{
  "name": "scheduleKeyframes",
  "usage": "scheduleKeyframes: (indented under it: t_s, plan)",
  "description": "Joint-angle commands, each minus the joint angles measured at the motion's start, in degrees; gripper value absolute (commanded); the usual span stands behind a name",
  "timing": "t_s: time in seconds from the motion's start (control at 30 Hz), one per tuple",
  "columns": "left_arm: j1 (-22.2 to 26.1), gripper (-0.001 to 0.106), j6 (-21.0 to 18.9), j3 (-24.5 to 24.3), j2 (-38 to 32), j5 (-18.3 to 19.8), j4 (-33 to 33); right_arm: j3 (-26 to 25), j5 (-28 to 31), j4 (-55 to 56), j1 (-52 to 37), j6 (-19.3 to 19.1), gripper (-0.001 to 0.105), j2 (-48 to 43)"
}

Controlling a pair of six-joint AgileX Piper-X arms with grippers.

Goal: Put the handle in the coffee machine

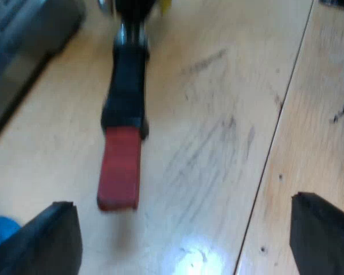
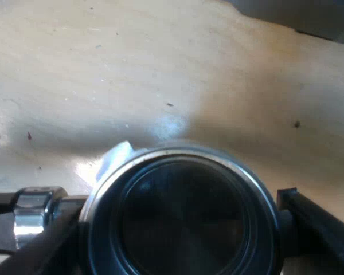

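My left gripper (image 1: 183,205) hangs low over the table (image 1: 218,114) with its fingers (image 1: 51,240) spread wide and nothing between them. It looks lined up to take the holder (image 1: 125,109) by its long end. The red end (image 1: 120,169) is held up above the wood just beyond the fingertips, and the dark handle (image 1: 126,86) runs away from it to the metal neck. A blue thing (image 1: 0,229) sits beside one finger, too cut off to name. Farther off, a grey bulk that is probably the machine (image 1: 23,40) stands near the holder's far part. So the holder is held up off the table, not yet locked into the machine. My right gripper (image 2: 178,215) looks straight down into the holder's basket (image 2: 180,229). One black finger (image 2: 315,229) lies against each side of the rim, pinching it as far as I can judge. That grip would steady the head while the other arm goes for the handle. Beyond the basket the table runs on to a grey edge (image 2: 298,14), farthest away.
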Motion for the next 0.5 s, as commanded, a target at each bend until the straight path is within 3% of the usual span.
scheduleKeyframes:
  t_s: [0.03, 0.33, 0.5]
  plan:
    - [-0.6, 0.075, 0.3, 1.6, 0.1, 0.8, -1.6, -0.4, -0.5, 1.4, 0.2, 0.1, 0.000, -2.0]
    - [-0.5, 0.075, 0.3, 5.2, 0.2, 0.8, -9.7, -0.4, -3.5, 2.3, 0.2, 0.1, 0.000, -4.9]
    - [-0.5, 0.075, 0.3, 6.3, 0.2, 0.8, -10.8, -0.4, -4.9, 2.3, 0.2, 0.1, 0.000, -5.0]
